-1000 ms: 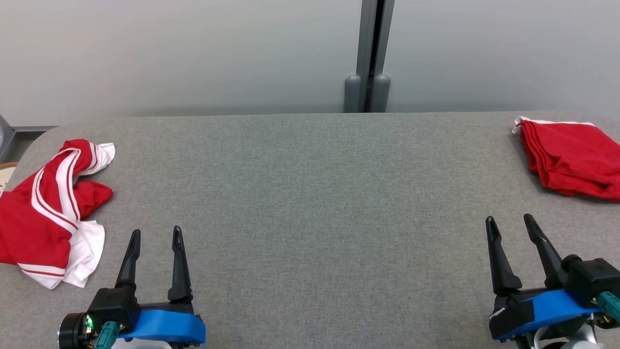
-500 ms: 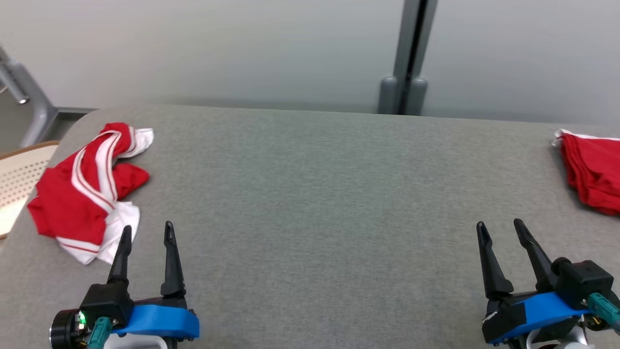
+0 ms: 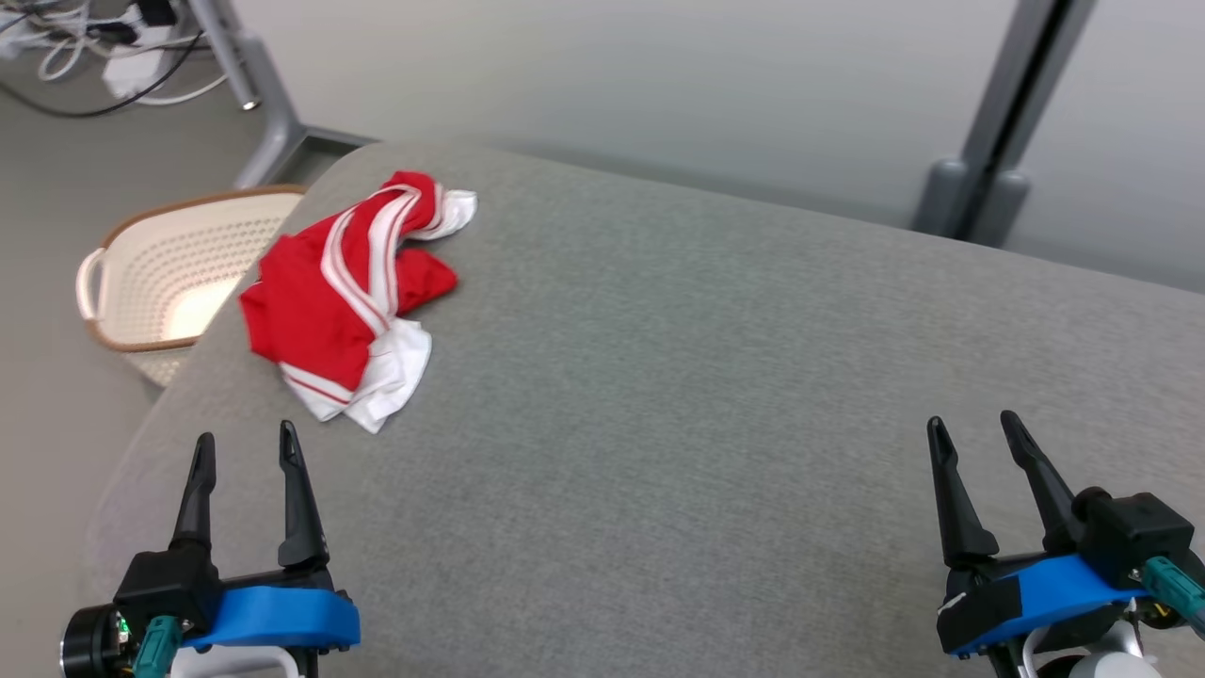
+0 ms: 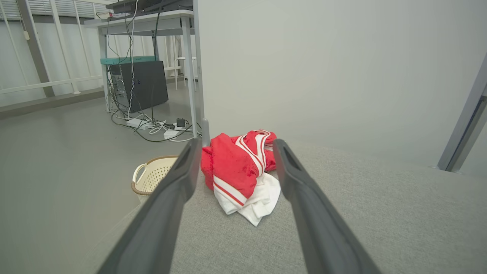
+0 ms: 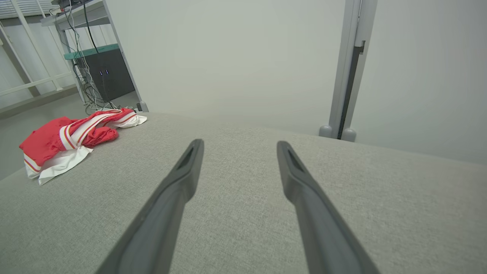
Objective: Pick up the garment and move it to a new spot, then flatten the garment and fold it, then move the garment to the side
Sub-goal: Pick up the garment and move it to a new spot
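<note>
Grippers both spread, garment lying loose

My left gripper [image 3: 245, 433] is at the near left corner of the grey table [image 3: 659, 395], fingers apart, holding nothing; my right gripper [image 3: 972, 419] is at the near right, fingers apart too, empty; the red-and-white garment [image 3: 344, 292] lies crumpled near the table's left edge, ahead of my left gripper, not touching it; in the left wrist view it sits framed between my two fingers; a cream basket [image 3: 188, 196] stands on the floor just past that edge.

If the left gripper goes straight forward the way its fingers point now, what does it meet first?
Most likely the white panel behind the table, after passing over the crumpled red-and-white garment, framed between the fingers of the open left gripper; depth is unclear.
</note>
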### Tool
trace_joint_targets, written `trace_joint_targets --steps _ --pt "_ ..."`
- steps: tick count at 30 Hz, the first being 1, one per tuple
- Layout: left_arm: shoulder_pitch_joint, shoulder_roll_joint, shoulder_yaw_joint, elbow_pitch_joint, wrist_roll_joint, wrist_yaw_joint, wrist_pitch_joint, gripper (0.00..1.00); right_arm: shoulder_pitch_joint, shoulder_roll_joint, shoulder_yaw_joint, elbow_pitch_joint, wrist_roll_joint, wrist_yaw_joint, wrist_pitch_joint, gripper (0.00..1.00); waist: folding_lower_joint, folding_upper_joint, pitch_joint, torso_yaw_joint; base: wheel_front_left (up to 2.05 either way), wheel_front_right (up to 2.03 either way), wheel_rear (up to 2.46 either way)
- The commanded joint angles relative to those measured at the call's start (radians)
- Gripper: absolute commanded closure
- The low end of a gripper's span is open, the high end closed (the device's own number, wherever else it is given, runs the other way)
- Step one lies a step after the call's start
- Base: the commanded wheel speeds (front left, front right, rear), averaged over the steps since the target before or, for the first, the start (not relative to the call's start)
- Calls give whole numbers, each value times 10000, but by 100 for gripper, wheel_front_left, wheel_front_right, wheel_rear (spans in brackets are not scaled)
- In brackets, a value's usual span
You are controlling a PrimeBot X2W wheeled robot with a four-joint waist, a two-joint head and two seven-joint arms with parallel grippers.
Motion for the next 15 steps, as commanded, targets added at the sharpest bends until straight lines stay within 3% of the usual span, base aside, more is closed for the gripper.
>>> trace_joint_targets --steps 1,8,15 --pt "29 63 53 -81 -50 45 -33 0 -152 2 2 -39 -105 1 27 0 -1 0 289 440 0 0 0" --pt "85 97 184 -211 -150 146 -46 0 -281 0 17 -113 -224 1 138 0 -1 0 505 1043 0 0 0" --pt "-25 135 374 -226 -275 257 -50 0 -340 -1 97 -86 -243 1 173 0 -1 0 573 881 0 0 0"
